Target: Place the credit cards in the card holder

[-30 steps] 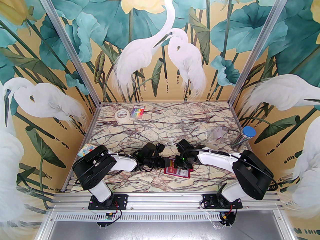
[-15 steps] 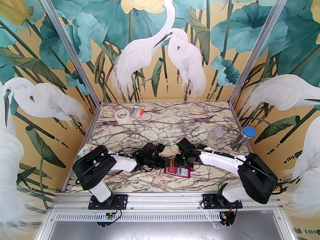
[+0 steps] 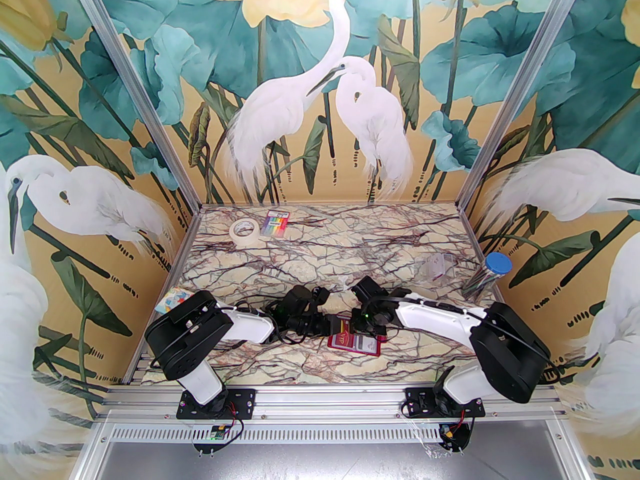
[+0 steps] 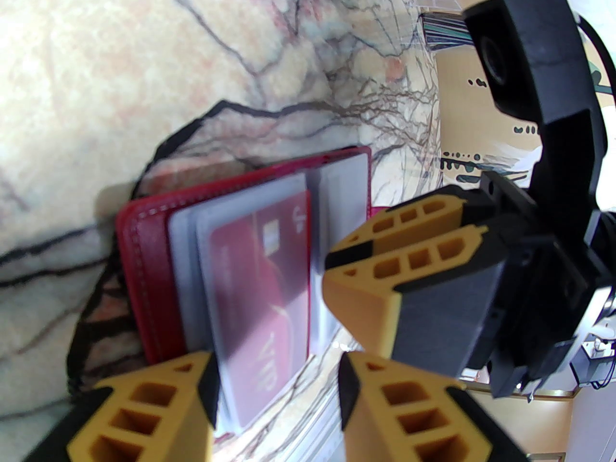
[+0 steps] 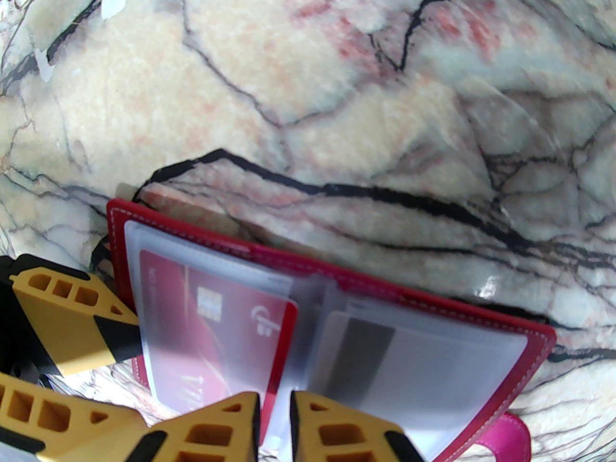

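Observation:
The card holder [image 3: 346,341] lies open near the table's front, a dark red wallet [image 5: 433,301] with clear sleeves and a pink snap tab [image 5: 510,431]. A red card [image 5: 192,315] sits in the left sleeve, and a grey and black card [image 5: 365,349] sits in the right one. My right gripper [image 5: 275,417] is nearly closed over the wallet's middle, beside the red card's edge, and does not grip the card. My left gripper [image 4: 276,383] is open and straddles the sleeve's edge. The red card [image 4: 255,277] rests against its left finger. In the top view the left gripper [image 3: 336,324] and the right gripper [image 3: 361,329] meet over the wallet.
At the back left are a roll of tape [image 3: 244,231] and a rainbow-striped packet [image 3: 276,223]. A clear plastic case [image 3: 436,267] and a blue-lidded tube [image 3: 487,273] sit at the right. A colourful packet [image 3: 172,299] lies by the left wall.
The right arm's elbow swung a little outward and came partly back. The wallet, both grippers and the left arm stay where they were.

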Tool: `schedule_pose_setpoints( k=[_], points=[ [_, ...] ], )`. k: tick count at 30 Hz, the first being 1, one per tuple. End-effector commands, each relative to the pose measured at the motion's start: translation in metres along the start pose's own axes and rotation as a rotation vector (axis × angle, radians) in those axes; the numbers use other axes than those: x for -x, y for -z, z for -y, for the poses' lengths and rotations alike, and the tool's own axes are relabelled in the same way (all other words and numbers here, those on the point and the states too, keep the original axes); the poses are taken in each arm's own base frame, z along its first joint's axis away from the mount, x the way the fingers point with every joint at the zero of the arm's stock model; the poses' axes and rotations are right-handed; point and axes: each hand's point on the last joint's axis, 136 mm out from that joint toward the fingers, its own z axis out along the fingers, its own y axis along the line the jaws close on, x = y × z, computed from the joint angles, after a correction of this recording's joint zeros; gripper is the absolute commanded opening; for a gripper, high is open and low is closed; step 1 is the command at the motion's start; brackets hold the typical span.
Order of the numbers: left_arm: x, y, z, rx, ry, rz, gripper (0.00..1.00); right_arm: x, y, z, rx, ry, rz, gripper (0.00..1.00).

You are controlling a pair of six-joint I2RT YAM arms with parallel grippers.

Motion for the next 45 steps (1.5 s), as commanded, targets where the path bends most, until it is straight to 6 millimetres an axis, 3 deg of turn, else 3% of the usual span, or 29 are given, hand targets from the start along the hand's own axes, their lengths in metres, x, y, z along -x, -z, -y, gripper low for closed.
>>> schedule_pose_setpoints(
  k=[1, 17, 28, 37, 45],
  points=[
    [-0.006, -0.006, -0.015, 0.055, 0.005, -0.021, 0.46, 0.005, -0.001, -0.007, 0.011, 0.002, 0.007, 0.18],
    [-0.007, -0.006, -0.015, 0.055, 0.005, -0.023, 0.46, 0.005, -0.004, -0.016, 0.030, 0.016, -0.007, 0.17],
    [-0.006, -0.004, -0.013, 0.050, 0.000, -0.015, 0.46, 0.008, 0.005, -0.023, 0.040, 0.035, 0.005, 0.18],
    [-0.005, 0.017, 0.004, 0.021, -0.042, 0.036, 0.51, 0.011, 0.040, -0.009, -0.047, 0.053, 0.087, 0.26],
    [-0.014, 0.039, -0.006, 0.053, -0.015, 0.103, 0.52, 0.003, 0.087, 0.042, -0.278, 0.044, 0.176, 0.35]
  ],
)
